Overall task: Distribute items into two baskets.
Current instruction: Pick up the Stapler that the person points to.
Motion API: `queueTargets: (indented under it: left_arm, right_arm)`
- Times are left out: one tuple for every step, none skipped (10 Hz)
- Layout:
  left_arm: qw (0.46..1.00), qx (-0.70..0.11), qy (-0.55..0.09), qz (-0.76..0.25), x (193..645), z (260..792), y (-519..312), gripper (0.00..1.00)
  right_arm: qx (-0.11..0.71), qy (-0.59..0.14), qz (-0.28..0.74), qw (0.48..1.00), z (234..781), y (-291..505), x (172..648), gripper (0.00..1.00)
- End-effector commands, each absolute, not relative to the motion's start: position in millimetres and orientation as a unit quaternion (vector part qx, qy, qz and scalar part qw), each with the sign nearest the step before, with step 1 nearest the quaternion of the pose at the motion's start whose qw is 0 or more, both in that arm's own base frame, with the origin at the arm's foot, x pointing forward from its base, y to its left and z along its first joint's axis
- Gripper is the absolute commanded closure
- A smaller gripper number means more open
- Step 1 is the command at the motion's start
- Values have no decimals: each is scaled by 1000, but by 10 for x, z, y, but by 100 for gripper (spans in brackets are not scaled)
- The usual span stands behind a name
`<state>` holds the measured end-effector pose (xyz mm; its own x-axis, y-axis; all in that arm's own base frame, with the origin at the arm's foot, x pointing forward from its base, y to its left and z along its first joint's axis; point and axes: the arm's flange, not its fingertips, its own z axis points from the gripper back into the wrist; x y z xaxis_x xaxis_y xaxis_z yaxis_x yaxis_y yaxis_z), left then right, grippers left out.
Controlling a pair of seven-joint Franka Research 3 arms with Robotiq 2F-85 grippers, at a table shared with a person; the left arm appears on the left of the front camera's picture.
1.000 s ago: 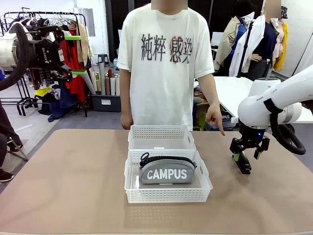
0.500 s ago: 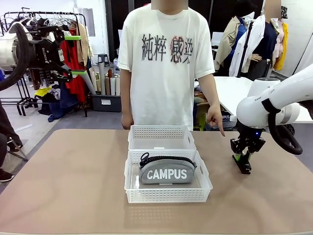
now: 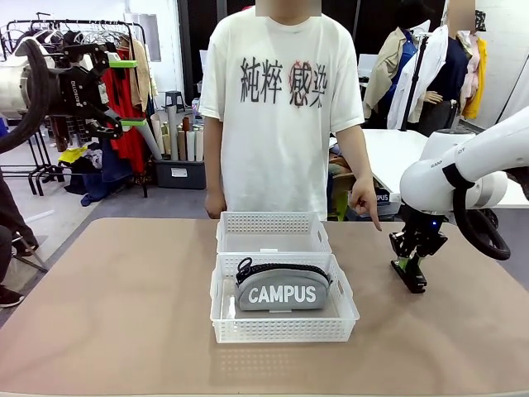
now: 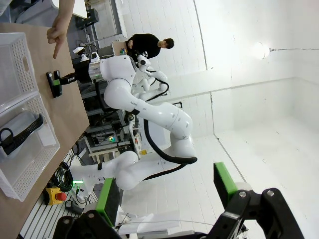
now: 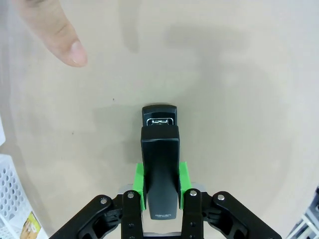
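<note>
The black stapler (image 3: 412,278) lies on the table to the right of the baskets, and my right gripper (image 3: 410,265) is shut on it from above. In the right wrist view both green pads (image 5: 140,182) press the sides of the stapler (image 5: 159,149). The grey "CAMPUS" pouch (image 3: 279,289) lies in the near basket (image 3: 281,331). Behind it, the far basket (image 3: 273,223) holds nothing. My left gripper (image 3: 124,93) hangs open, high at the far left. The left wrist view shows the left gripper (image 4: 167,191), the pouch (image 4: 20,134) and the stapler (image 4: 54,83).
A person stands at the far side of the table. Their hand (image 3: 364,203) points a finger (image 5: 65,40) down at the table just beyond the stapler. The near basket's corner (image 5: 10,199) lies left of my right gripper. Bare tabletop (image 3: 116,289) spreads left of the baskets.
My right gripper's fingers have shut on the stapler; a second ago they stood open around it. The left arm, the pouch and the baskets have not moved.
</note>
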<state>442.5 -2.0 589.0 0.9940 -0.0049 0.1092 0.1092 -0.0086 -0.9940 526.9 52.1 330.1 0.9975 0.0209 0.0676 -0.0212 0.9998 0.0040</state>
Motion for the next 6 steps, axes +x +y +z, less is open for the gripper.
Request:
queueTargets:
  left_arm:
    - [702, -710, -36, -42, 4418, 5898, -16, 0]
    - [702, -710, -36, -42, 4418, 5898, -16, 0]
    - [702, -710, -36, -42, 4418, 5898, -16, 0]
    - [702, -710, -36, -42, 4418, 5898, -16, 0]
    - [702, -710, -36, -42, 4418, 5898, -16, 0]
    - [702, -710, -36, -42, 4418, 5898, -16, 0]
  right_arm:
    - [23, -44, 8, 999, 3475, 512, 5256, 100]
    - [38, -42, 8, 998, 3627, 480, 5244, 100]
    - [38, -42, 10, 998, 3751, 477, 5222, 100]
    - [43, -30, 18, 998, 3920, 493, 5190, 100]
    - [43, -36, 24, 998, 4149, 536, 5158, 100]
    - [43, -30, 21, 998, 4356, 594, 5128, 100]
